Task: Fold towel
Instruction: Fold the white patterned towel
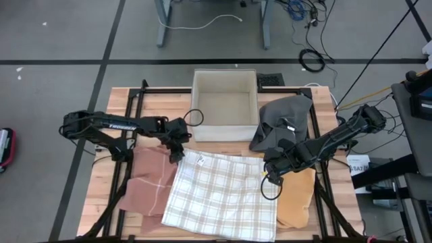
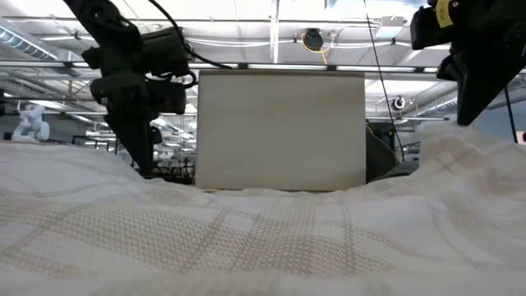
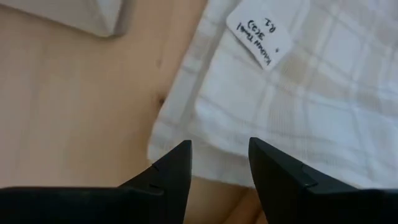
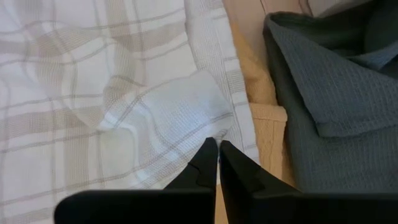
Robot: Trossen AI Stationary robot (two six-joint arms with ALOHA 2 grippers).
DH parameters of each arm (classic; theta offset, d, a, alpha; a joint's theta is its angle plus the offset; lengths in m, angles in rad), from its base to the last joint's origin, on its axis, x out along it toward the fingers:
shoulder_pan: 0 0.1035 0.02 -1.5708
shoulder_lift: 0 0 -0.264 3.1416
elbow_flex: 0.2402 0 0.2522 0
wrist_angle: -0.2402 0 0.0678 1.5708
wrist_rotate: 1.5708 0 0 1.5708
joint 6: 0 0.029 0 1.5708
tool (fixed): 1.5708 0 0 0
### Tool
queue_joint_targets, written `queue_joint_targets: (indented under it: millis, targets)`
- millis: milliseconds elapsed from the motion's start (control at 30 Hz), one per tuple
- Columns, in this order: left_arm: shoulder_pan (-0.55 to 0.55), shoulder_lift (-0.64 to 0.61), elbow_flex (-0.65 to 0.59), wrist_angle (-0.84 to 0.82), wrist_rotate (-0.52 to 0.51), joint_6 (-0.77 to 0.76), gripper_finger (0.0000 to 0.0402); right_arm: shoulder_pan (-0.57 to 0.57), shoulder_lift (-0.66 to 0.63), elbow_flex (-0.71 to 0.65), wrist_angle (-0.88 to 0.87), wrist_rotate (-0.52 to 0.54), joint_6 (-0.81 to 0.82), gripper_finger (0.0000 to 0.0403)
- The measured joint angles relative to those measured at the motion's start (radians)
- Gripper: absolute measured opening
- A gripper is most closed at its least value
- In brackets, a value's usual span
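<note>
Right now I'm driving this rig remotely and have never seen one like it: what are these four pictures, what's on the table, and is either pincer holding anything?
Two dark robot arms work at a wooden table. One picture looks straight down, one looks level across the tabletop, and one comes from each arm's wrist.

On the table lie a white checked towel, a reddish cloth to its left, a mustard cloth to its right, a grey cloth and an open box.

The left pincer stands open at the towel's far left corner, near its label, holding nothing. The right pincer is shut at the far right corner; whether it pinches fabric is unclear.
</note>
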Motion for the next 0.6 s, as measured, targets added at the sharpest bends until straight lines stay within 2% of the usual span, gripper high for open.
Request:
queue_joint_targets:
  millis: [233, 433, 600]
  targets:
    - [0.000, 0.117, 0.000, 0.060, 0.030, -0.008, 0.0165, 0.000, 0.005, 0.000, 0.010, 0.001, -0.014, 0.0000]
    - [0.001, 0.134, 0.000, 0.122, 0.028, 0.011, 0.0163, 0.000, 0.005, 0.000, 0.010, 0.002, -0.015, 0.0000]
    - [0.023, 0.134, 0.000, 0.142, 0.018, 0.051, 0.0131, 0.000, 0.005, 0.000, 0.010, 0.003, -0.018, 0.0000]
